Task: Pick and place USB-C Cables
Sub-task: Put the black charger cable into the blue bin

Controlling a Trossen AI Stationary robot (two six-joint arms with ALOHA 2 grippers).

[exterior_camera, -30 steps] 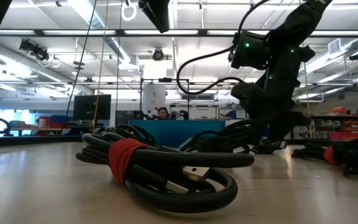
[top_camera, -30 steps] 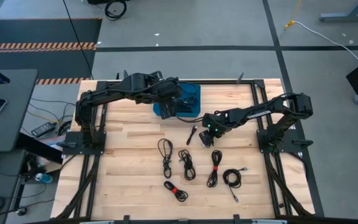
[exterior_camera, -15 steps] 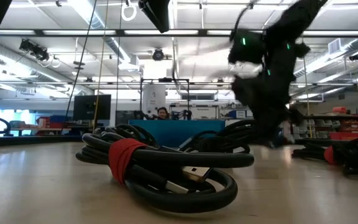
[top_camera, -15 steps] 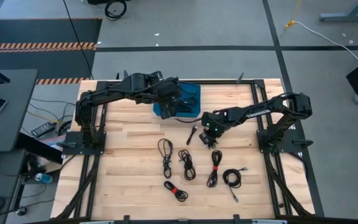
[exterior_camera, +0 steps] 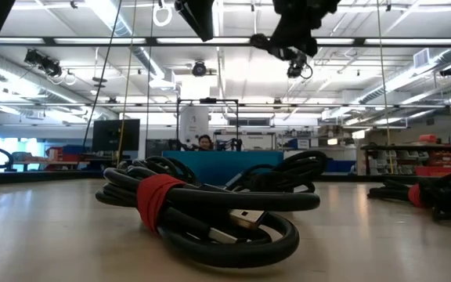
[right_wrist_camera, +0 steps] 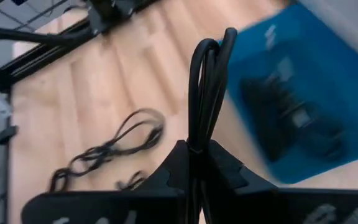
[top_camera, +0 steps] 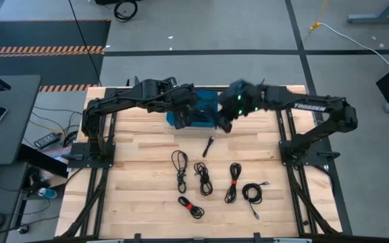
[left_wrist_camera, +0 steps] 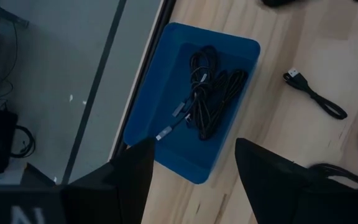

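Observation:
Several USB-C cables lie as small black bundles on the wooden table (top_camera: 147,169): (top_camera: 179,169), (top_camera: 202,177), (top_camera: 232,182), and one with a red tie (exterior_camera: 202,211) near the front. More cables (left_wrist_camera: 207,99) lie in the blue bin (left_wrist_camera: 166,81) at the far edge. My right gripper (right_wrist_camera: 194,158) is high above the table beside the bin (top_camera: 208,101) and is shut on one cable (right_wrist_camera: 209,81). My left gripper (left_wrist_camera: 194,158) hovers open over the bin, with nothing between its fingers. My right gripper pinches a folded black cable between its two fingers (right_wrist_camera: 229,168). Its looped end (right_wrist_camera: 213,46) sticks out past the fingertips. The cable is lifted clear of the table, and a short piece (exterior_camera: 296,69) hangs below the gripper in the low view.
A single straight cable (top_camera: 209,145) lies in the middle of the table, in front of the bin. Another bundle (top_camera: 252,194) lies toward the near right. Black frame rails (top_camera: 286,135) run along both sides of the table.
My right gripper has shut on a cable at the table's middle and risen fast, moving toward the far edge and the blue bin while rolling its wrist. The cable has been lifted clear of the table.

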